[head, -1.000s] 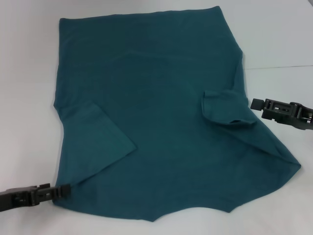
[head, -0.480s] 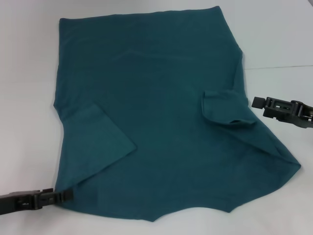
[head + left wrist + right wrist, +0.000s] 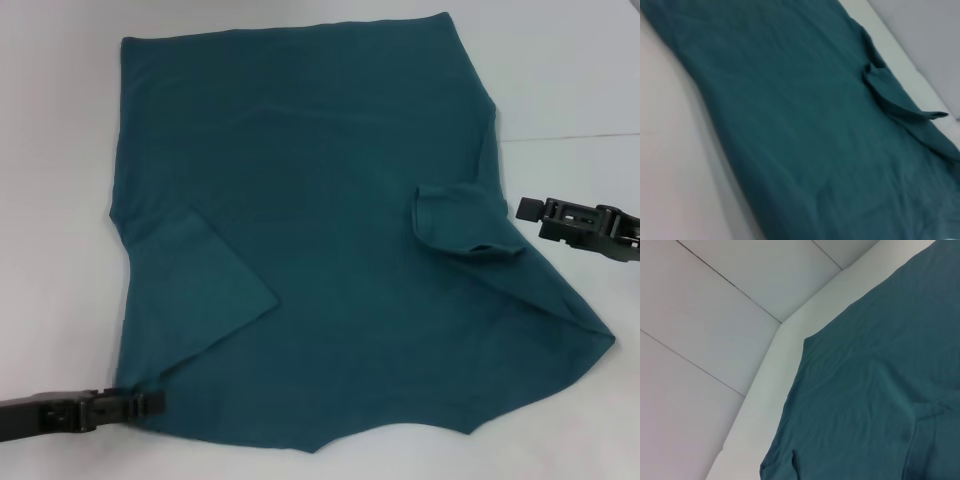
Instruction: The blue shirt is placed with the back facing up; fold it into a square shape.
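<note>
The blue shirt (image 3: 330, 250) lies spread on the white table (image 3: 50, 200), plain side up, with no lettering showing. Its left sleeve (image 3: 200, 290) is folded inward and lies flat. Its right sleeve (image 3: 460, 220) is folded inward and stands up a little. My left gripper (image 3: 152, 403) is low at the shirt's near left corner, its tip over the cloth's edge. My right gripper (image 3: 523, 210) is just right of the folded right sleeve, at the shirt's edge. The left wrist view shows the shirt (image 3: 805, 125) and the raised sleeve (image 3: 895, 100). The right wrist view shows the shirt (image 3: 880, 390).
White table surface shows on the left and the right of the shirt. The right wrist view shows the table's edge (image 3: 770, 390) and light panelled walls (image 3: 700, 315) beyond it. The shirt's near right corner (image 3: 590, 345) sticks out toward the right.
My left gripper has moved nearer and to the right, still at the shirt's near left corner. My right gripper has barely moved. The shirt lies as before.
</note>
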`<state>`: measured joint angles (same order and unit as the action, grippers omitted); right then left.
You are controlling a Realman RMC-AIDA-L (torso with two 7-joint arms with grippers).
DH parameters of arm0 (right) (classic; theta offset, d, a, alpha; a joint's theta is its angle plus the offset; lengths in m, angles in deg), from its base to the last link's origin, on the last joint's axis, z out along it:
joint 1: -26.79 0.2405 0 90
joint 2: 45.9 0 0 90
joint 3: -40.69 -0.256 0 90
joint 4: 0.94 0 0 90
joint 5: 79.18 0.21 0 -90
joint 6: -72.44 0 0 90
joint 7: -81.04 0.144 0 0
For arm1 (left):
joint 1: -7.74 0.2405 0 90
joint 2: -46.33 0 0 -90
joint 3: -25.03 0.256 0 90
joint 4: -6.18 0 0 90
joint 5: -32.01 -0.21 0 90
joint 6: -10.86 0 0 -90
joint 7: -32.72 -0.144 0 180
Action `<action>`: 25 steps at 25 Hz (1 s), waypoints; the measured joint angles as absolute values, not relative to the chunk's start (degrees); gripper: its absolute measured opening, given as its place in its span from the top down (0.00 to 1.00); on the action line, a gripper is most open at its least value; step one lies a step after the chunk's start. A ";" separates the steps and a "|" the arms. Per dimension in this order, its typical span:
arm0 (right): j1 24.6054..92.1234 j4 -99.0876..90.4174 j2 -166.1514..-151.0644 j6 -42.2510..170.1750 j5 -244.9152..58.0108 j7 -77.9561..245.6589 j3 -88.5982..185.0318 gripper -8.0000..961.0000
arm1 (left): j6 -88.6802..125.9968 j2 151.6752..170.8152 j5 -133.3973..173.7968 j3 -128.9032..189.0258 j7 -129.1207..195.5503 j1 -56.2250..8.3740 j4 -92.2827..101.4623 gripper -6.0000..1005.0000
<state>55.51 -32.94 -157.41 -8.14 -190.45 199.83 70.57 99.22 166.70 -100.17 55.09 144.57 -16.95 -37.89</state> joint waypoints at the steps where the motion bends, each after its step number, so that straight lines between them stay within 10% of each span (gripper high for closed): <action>1: 55.48 -32.93 -157.41 -8.14 -190.44 199.84 70.57 0.06 | 99.49 166.64 -100.18 55.09 144.60 -17.04 -37.91 0.13; 25: 55.00 -32.75 -157.50 -7.68 -190.63 199.95 70.57 0.06 | 98.35 166.13 -102.99 54.04 146.75 -17.40 -38.66 0.13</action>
